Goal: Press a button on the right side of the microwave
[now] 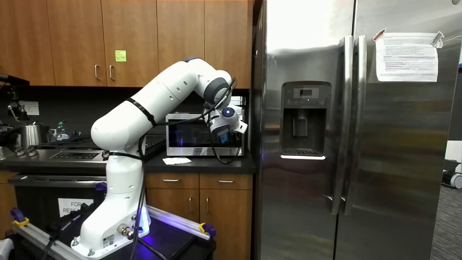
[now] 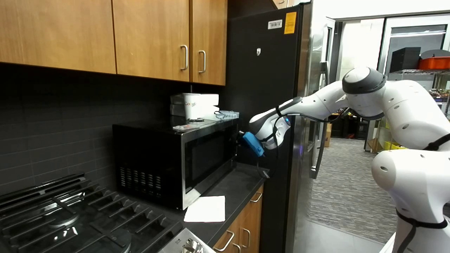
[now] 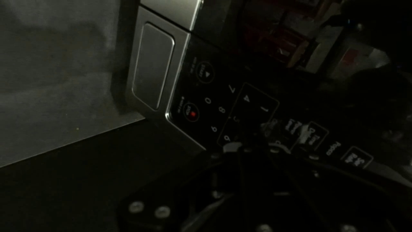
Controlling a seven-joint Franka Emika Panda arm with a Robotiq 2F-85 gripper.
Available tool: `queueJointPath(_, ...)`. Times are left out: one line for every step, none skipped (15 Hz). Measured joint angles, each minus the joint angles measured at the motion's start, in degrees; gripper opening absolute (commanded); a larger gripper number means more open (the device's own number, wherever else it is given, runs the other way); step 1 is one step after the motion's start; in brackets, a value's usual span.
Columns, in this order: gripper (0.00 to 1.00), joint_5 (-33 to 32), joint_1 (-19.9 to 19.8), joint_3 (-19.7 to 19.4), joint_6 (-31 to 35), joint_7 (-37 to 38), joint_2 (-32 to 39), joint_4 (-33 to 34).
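The silver-framed microwave [image 1: 186,134] stands on the dark counter and also shows in an exterior view [image 2: 211,154]. Its black keypad strip [image 3: 210,100] fills the middle of the dim wrist view. The START button [image 3: 205,72] and the STOP button with a red mark [image 3: 191,112] are at its lower end, left of my fingers. My gripper [image 3: 252,137] looks shut and empty, its dark fingers over the number keys. In an exterior view the gripper [image 2: 241,137] is at the right end of the microwave front. Whether the fingertips touch the panel cannot be told.
The fridge [image 1: 306,202] stands close on the right of the microwave. White boxes and a cup [image 2: 192,105] stand on the microwave. A white paper [image 2: 207,209] lies on the counter in front. A cooktop [image 2: 70,221] is to the left; cabinets [image 2: 151,38] hang above.
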Motion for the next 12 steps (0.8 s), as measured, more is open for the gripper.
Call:
queueJointPath(0.05,0.09,0.0,0.0,-0.31,0.16,-0.03,0.06)
queueJointPath(0.11,0.09,0.03,0.02,-0.84,0.3,-0.04,0.22)
queueJointPath(0.17,0.21,0.02,-0.03,-1.02,0.36,-0.05,0.23)
queueJointPath(0.19,0.33,0.0,-0.1,-1.08,0.36,-0.07,0.21)
queueJointPath(0.19,0.35,-0.02,-0.12,-1.1,0.36,-0.11,0.2)
queueJointPath(0.19,0.35,-0.04,-0.12,-1.1,0.36,-0.11,0.21)
queueJointPath(0.19,0.35,-0.04,-0.12,-1.1,0.36,-0.11,0.22)
queueJointPath(0.19,0.35,-0.04,-0.12,-1.1,0.36,-0.12,0.22)
queueJointPath(0.19,0.35,-0.04,-0.12,-1.1,0.36,-0.12,0.22)
queueJointPath(0.19,0.35,-0.04,-0.12,-1.1,0.36,-0.12,0.22)
queueJointPath(0.19,0.35,-0.04,-0.12,-1.1,0.36,-0.12,0.22)
queueJointPath(0.19,0.35,-0.04,-0.12,-1.1,0.36,-0.12,0.22)
